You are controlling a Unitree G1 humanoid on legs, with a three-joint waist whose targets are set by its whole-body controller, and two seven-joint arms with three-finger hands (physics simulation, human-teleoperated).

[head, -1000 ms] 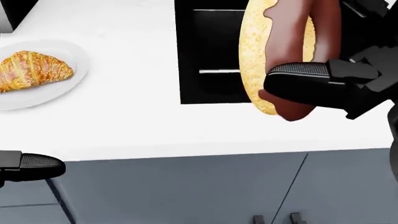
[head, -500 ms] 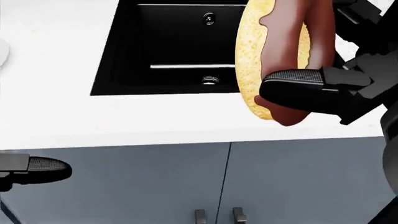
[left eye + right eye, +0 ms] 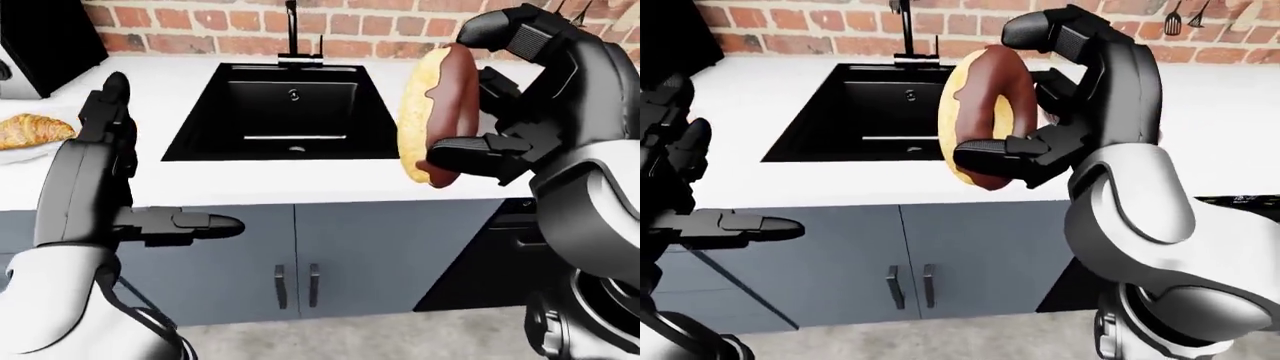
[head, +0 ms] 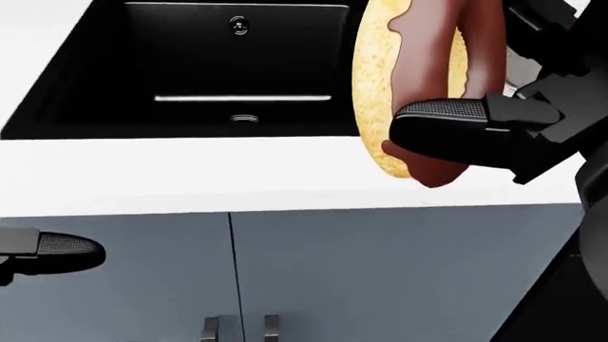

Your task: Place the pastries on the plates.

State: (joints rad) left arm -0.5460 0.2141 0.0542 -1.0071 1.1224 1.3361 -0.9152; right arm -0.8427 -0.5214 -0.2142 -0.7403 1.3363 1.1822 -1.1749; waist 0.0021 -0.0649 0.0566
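My right hand (image 3: pixel 1005 90) is shut on a large chocolate-glazed doughnut (image 3: pixel 980 112), held on edge above the counter's near rim, right of the sink. Fingers wrap over its top and the thumb (image 4: pixel 447 128) presses its lower side. A croissant (image 3: pixel 30 129) lies on a white plate (image 3: pixel 15 154) at the far left edge of the left-eye view. My left hand (image 3: pixel 165 157) stands open and holds nothing, fingers upright and thumb out over the cabinet, to the right of that plate.
A black sink (image 3: pixel 290 105) with a faucet (image 3: pixel 292 30) is set in the white counter (image 3: pixel 300 176) under a brick wall. A black appliance (image 3: pixel 45 37) stands at top left. Grey cabinet doors (image 3: pixel 295 277) are below, with a black oven front at lower right.
The whole head view has shifted right along the counter: the sink slid left and the croissant plate left that view. The doughnut stays gripped in my right hand.
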